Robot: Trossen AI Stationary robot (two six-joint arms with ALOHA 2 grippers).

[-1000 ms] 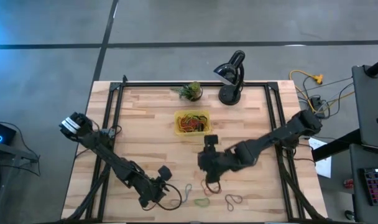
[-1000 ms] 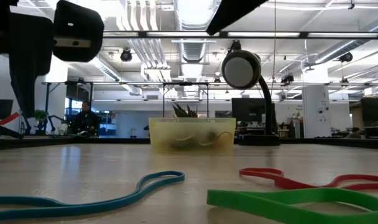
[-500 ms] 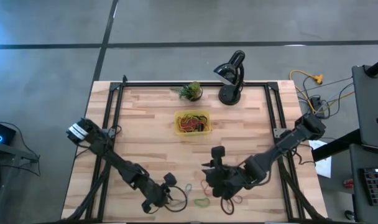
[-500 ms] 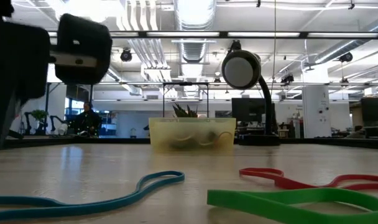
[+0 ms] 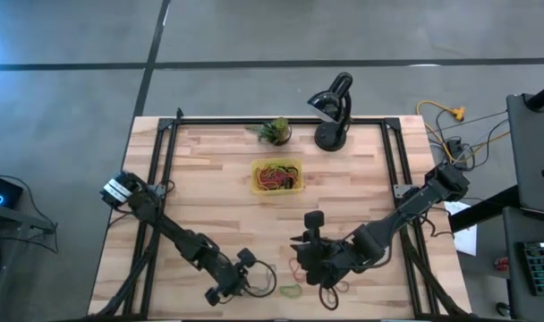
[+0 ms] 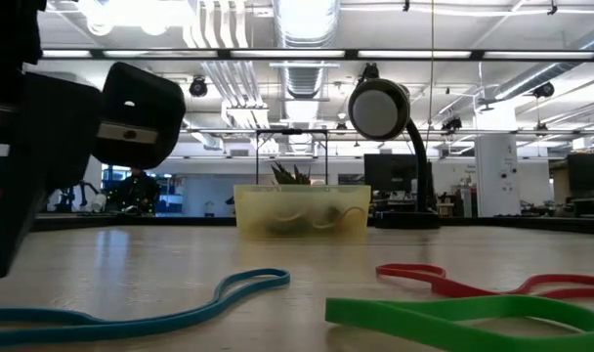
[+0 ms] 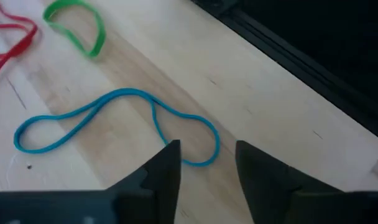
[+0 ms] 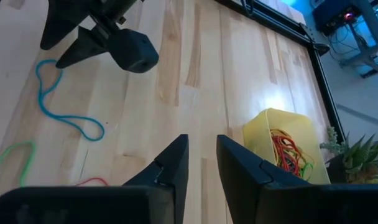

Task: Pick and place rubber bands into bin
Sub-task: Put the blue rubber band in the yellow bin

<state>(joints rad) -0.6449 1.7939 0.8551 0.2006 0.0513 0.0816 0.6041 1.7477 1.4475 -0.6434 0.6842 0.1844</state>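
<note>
A blue rubber band lies flat on the wooden table near its front edge, with a green rubber band and a red one beside it. My left gripper is open and low over the blue band, one fingertip on either side of that band's end loop; I cannot tell whether they touch it. My right gripper hangs higher, behind the bands, its fingers a narrow gap apart with nothing between them. The yellow bin stands mid-table with several bands inside.
A small potted plant and a black desk lamp stand at the table's far edge behind the bin. Black rails run along the table's sides. My two grippers are close together near the front edge.
My left gripper has moved toward the table's near edge and down over the blue band. My right gripper swung from the table's middle toward the near edge, then stayed put. The bands have not moved.
</note>
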